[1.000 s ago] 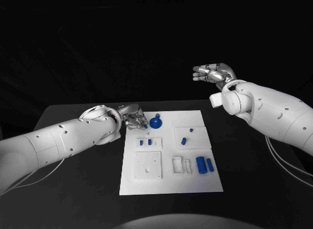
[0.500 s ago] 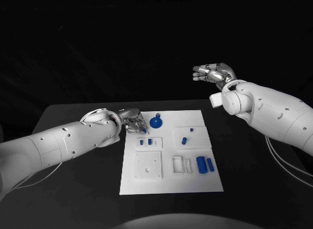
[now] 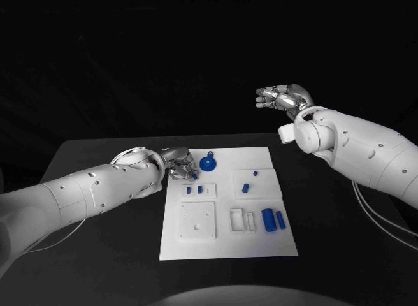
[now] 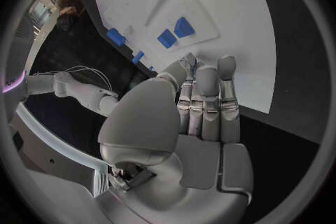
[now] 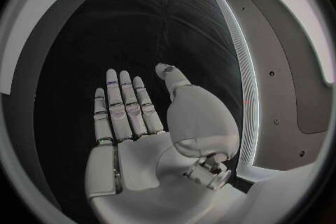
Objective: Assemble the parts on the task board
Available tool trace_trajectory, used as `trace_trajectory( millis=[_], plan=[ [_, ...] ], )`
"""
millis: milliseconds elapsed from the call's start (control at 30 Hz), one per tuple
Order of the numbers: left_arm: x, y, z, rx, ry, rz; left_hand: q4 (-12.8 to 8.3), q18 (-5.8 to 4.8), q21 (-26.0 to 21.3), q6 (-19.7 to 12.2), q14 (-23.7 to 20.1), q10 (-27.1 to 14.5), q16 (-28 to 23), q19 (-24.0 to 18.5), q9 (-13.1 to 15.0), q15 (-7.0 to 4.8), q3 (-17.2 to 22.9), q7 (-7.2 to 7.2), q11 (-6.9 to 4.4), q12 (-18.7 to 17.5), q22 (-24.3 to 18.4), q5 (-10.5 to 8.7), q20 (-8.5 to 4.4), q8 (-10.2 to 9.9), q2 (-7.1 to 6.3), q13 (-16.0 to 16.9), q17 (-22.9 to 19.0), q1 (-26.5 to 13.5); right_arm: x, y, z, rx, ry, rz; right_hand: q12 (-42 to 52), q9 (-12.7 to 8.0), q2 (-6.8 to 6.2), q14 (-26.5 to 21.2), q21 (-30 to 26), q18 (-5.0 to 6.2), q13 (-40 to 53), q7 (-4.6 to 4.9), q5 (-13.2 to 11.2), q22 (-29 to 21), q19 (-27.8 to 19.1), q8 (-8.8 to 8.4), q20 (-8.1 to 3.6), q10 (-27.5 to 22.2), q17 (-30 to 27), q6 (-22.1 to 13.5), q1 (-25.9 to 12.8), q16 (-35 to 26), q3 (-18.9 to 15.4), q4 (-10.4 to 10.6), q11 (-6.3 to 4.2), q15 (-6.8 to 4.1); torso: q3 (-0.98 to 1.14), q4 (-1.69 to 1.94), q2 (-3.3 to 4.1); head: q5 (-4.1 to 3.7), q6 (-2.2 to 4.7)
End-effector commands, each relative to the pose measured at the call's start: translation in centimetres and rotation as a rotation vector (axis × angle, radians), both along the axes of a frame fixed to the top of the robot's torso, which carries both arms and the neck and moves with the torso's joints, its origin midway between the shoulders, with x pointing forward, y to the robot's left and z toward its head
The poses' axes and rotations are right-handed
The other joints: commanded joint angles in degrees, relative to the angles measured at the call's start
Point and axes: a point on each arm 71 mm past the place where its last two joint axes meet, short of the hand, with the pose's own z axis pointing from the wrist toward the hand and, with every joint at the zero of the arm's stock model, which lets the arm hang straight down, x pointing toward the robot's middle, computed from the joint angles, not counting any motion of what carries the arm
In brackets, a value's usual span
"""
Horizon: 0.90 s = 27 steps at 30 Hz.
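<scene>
- Since the earlier frames the left hand (image 3: 179, 163) has moved slightly down the frame toward the white block with the two pegs, its forearm rolling so the wrist sits lower in the frame; the right hand (image 3: 283, 99) has barely shifted.
- The task board is a white plate in the middle of the head view, its long axis running from the bottom of the frame toward the top.
- Near its upper edge lies a round blue part (image 3: 208, 164) with a short stem pointing up the frame, just right of the left hand.
- Below it two small blue pegs (image 3: 194, 189) stand side by side in a white block; two larger blue cylinders (image 3: 273, 220) lie at the lower right, long axes up the frame.
- The left hand hovers at the board's upper left edge, fingers straight and close together, holding a small blue part.
- The right hand is raised in the upper right of the frame, well apart from the board, fingers extended and empty.
</scene>
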Motion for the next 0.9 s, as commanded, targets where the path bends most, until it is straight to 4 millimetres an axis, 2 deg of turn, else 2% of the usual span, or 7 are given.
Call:
trace_trajectory(
  millis=[33, 900],
  plan=[
    [-0.1, -0.3, -0.1, 0.007, 0.001, -0.022, -0.2, 0.99, 0.2, 0.2, 0.0, -0.3, -0.2, -0.4, 0.1, 0.09, -0.2, 0.3, 0.14, 0.0, 1.1, 0.16, -0.11, 0.3, 0.23, 0.0, 0.0, -0.1, 0.0, 0.2, 0.0, 0.005, -0.004, 0.02, -0.3, -0.1, -0.2, -0.3, -0.3, -0.27, -0.1, -0.06, 0.2, -0.1, -0.1, -0.19, -0.15, -0.3, -0.1, 0.1, -0.4, -0.2, 0.6, 0.1, 0.05, -0.09, -0.01, 0.02, -0.01, -0.03, -0.02],
    [-0.6, -1.1, -1.1, 0.066, 0.015, -0.063, -0.4, 1.0, 0.5, 0.6, 0.0, 0.1, -0.4, -0.6, 0.1, 0.03, 0.0, 0.23, 0.02, 0.0, 1.2, 0.2, -0.14, 0.4, 0.22, 0.0, 0.1, 0.0, 0.0, 0.2, 0.1, 0.004, -0.004, 0.019, -0.3, -0.1, -0.2, -0.3, -0.3, -0.27, -0.1, -0.06, 0.2, -0.1, -0.1, -0.19, -0.15, -0.3, -0.1, 0.1, -0.4, -0.2, 0.6, 0.1, 0.05, -0.09, 0.01, 0.03, -0.03, -0.34, -0.28]
  ],
)
